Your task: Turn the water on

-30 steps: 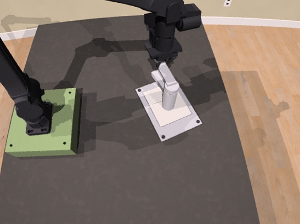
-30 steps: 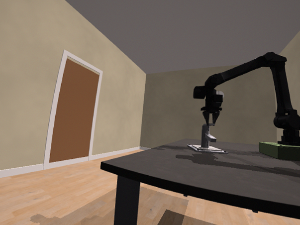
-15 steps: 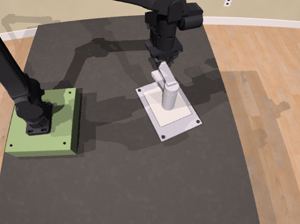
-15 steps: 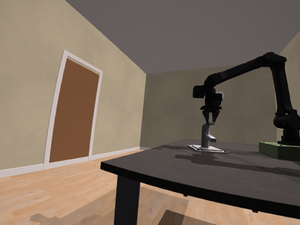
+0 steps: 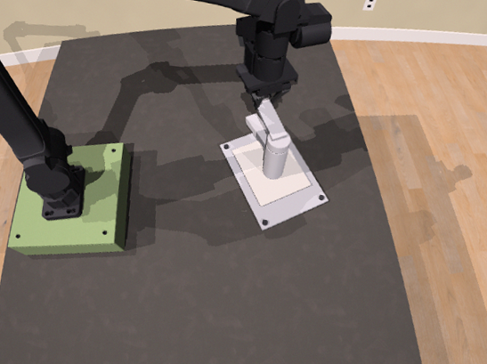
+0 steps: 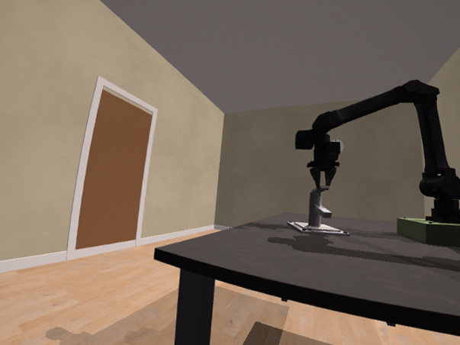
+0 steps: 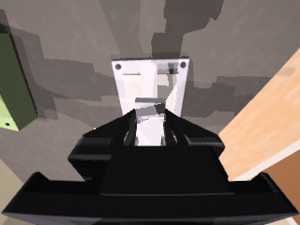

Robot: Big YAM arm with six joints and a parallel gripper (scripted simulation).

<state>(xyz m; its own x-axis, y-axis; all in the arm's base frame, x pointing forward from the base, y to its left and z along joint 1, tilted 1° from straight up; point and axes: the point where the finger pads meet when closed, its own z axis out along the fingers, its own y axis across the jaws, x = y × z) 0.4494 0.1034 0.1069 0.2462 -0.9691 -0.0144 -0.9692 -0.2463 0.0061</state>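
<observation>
A grey tap (image 5: 275, 158) (image 6: 314, 214) stands upright on a pale mounting plate (image 5: 284, 205) (image 6: 335, 232) (image 7: 121, 77) near the middle of the dark table. Its lever (image 5: 272, 117) (image 6: 315, 189) (image 7: 150, 128) slopes up from the top of the tap body toward the far side. A short spout (image 5: 255, 122) (image 6: 323, 210) sticks out sideways below it. My gripper (image 5: 263, 99) (image 6: 321, 184) (image 7: 150, 112) points straight down from above and is shut on the lever's raised end. In the wrist view the lever fills the gap between the two black fingers.
The arm's base stands on a green block (image 5: 103, 189) (image 6: 429, 231) (image 7: 11, 94) at the table's left side. The dark table (image 5: 217, 311) (image 6: 337, 262) drops off to wooden floor (image 5: 449, 133) on the right. A brown door (image 6: 111, 173) is in the left wall in the exterior view.
</observation>
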